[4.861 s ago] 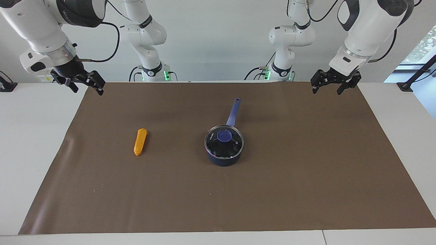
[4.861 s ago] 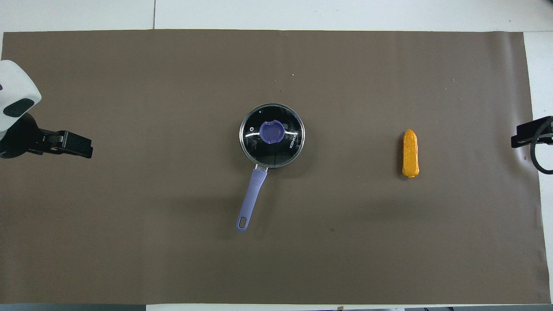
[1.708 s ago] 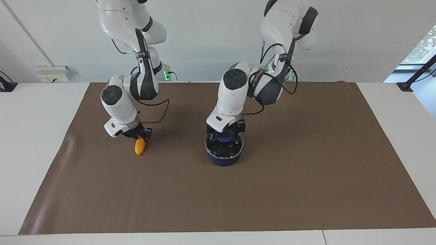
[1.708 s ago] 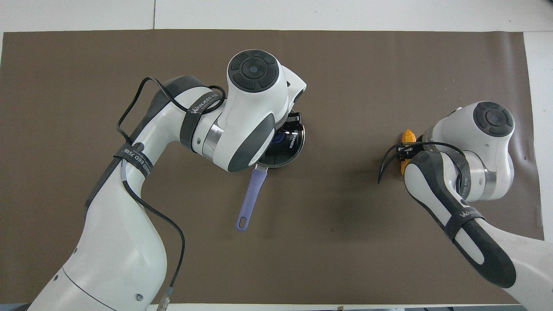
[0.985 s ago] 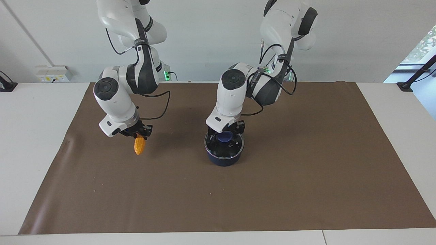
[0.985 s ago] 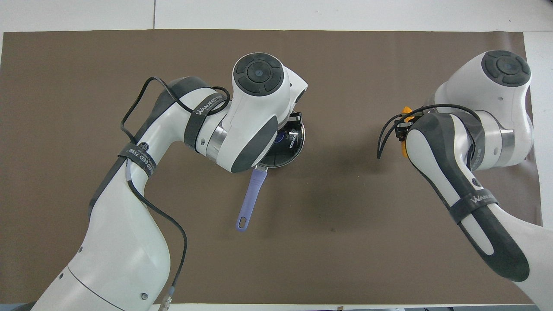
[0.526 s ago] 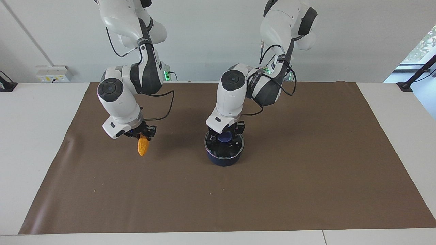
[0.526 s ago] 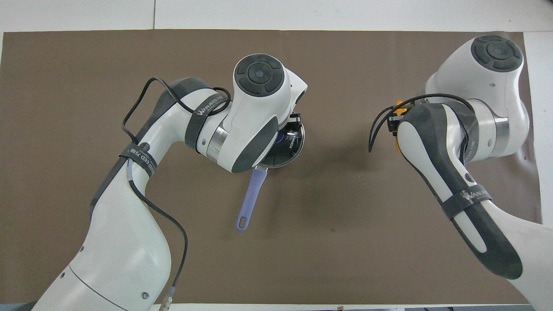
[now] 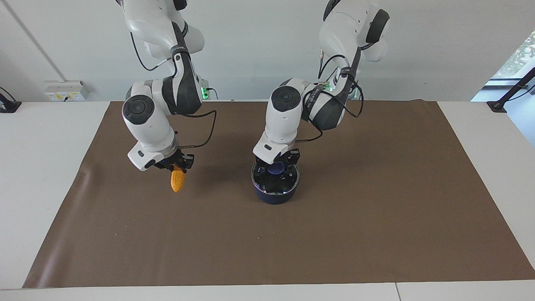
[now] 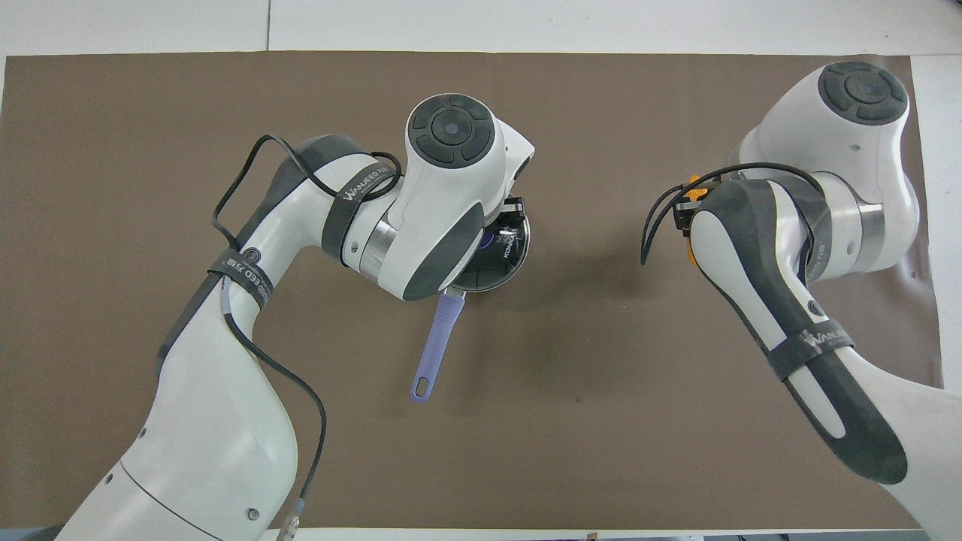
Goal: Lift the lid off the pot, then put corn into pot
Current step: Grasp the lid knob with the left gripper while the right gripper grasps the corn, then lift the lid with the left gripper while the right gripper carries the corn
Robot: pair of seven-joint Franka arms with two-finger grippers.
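Note:
The dark blue pot (image 9: 274,195) stands mid-mat, its long blue handle (image 10: 437,343) pointing toward the robots. The glass lid (image 9: 288,182) sits on the pot or barely above it; I cannot tell which. My left gripper (image 9: 276,165) is down over the pot and shut on the lid's blue knob (image 9: 276,169). In the overhead view the left arm covers most of the lid (image 10: 507,259). My right gripper (image 9: 177,167) is shut on the orange corn (image 9: 177,181). It holds the corn level above the mat, beside the pot toward the right arm's end. An orange bit of the corn (image 10: 696,188) shows in the overhead view.
A brown mat (image 9: 376,217) covers the white table (image 9: 42,138). Nothing else lies on the mat.
My right gripper has raised the corn off the mat and carried it a little toward the pot. My left gripper has moved across and down to the pot and closed on the lid's knob.

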